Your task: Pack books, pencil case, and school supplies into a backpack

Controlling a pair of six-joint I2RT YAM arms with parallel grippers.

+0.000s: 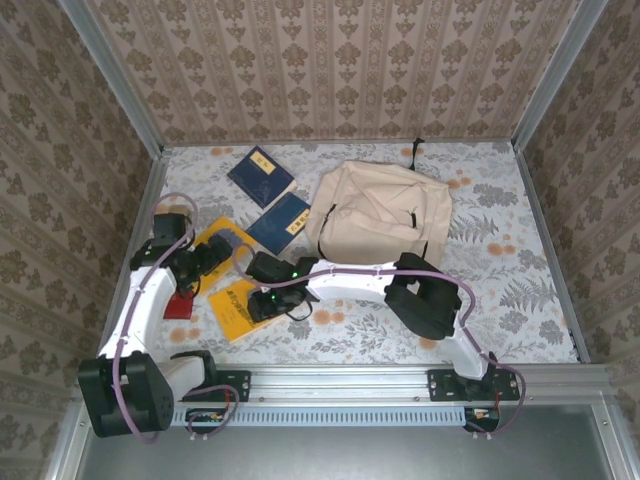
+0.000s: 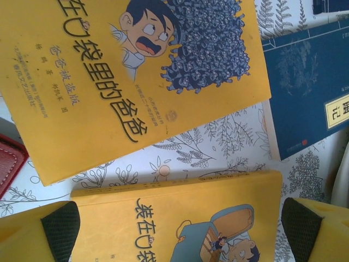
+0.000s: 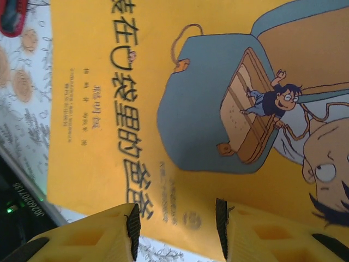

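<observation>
Two yellow books lie left of centre, one [image 1: 222,236] [image 2: 125,71] beyond the other [image 1: 232,312]. My left gripper [image 1: 208,262] [image 2: 180,229] hangs wide open above the farther yellow book, its pads apart and clear of it. My right gripper [image 1: 262,303] [image 3: 177,229] is half open, its pads apart over the nearer book's [image 3: 163,109] lower edge. Two navy books [image 1: 260,175] [image 1: 280,222] lie further back, one of them at the right of the left wrist view [image 2: 305,93]. The beige backpack [image 1: 380,215] lies at the centre right. The pencil case lies beside my left arm.
The red stitched pencil case [image 1: 180,305] [image 2: 8,161] lies left of the yellow books, beside my left arm. Papered walls with metal rails close in the table [image 1: 520,290] on three sides. My right arm stretches across the front of the backpack.
</observation>
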